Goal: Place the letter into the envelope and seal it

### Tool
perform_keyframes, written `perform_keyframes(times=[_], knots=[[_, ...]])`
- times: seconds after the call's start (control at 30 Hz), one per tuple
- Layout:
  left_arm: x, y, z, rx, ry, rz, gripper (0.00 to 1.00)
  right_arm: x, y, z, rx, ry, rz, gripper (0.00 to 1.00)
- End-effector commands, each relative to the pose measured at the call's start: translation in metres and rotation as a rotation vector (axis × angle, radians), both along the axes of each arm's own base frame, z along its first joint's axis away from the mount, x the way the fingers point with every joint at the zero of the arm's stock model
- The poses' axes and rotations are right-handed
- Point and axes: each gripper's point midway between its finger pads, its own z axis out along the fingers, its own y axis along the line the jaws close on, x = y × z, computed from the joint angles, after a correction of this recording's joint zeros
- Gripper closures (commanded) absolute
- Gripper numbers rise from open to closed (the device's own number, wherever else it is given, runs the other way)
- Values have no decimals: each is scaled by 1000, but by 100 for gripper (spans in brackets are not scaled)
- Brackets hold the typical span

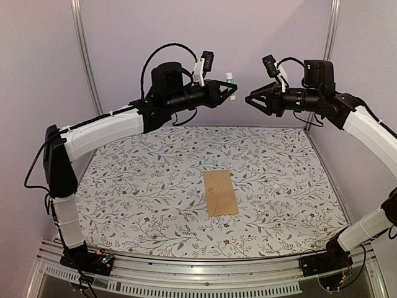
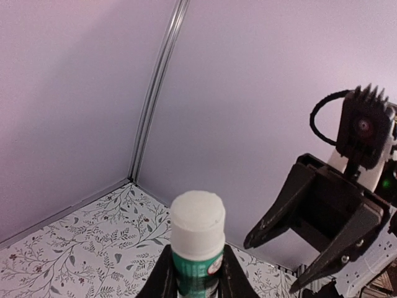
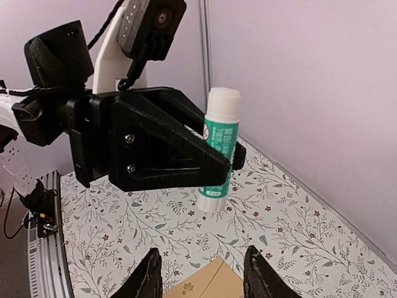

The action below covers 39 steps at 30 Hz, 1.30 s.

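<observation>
My left pincer (image 1: 232, 90) pinches the glue stick (image 1: 230, 79) high up, my right pincer (image 1: 250, 99) stands spread at its 3 o'clock, apart, while the envelope (image 1: 220, 193) lies on the table (image 1: 136, 180) toward 6 o'clock, letter unseen; a clumsy regrasp could knock the stick loose.

The envelope (image 1: 220, 193) is matt brown kraft paper; the tabletop (image 1: 142, 186) has a matt floral-print covering; the glue stick (image 3: 222, 118) is smooth white plastic, its green label slightly glossy.
</observation>
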Motion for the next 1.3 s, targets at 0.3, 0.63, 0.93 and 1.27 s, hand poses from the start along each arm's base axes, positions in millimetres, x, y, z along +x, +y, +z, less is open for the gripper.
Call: perform_keyframes(times=[0.3, 0.63, 0.93, 1.27], knots=[[-80, 5, 35, -92, -137, -436, 100, -61, 24, -14, 91, 191, 627, 52], [-78, 0, 32, -100, -100, -467, 100, -62, 38, 1, 137, 144, 653, 50], [-77, -3, 28, -100, -78, -476, 100, -68, 36, 20, 184, 152, 660, 55], [-72, -1, 29, -101, -81, -438, 100, -60, 37, 15, 189, 195, 606, 80]])
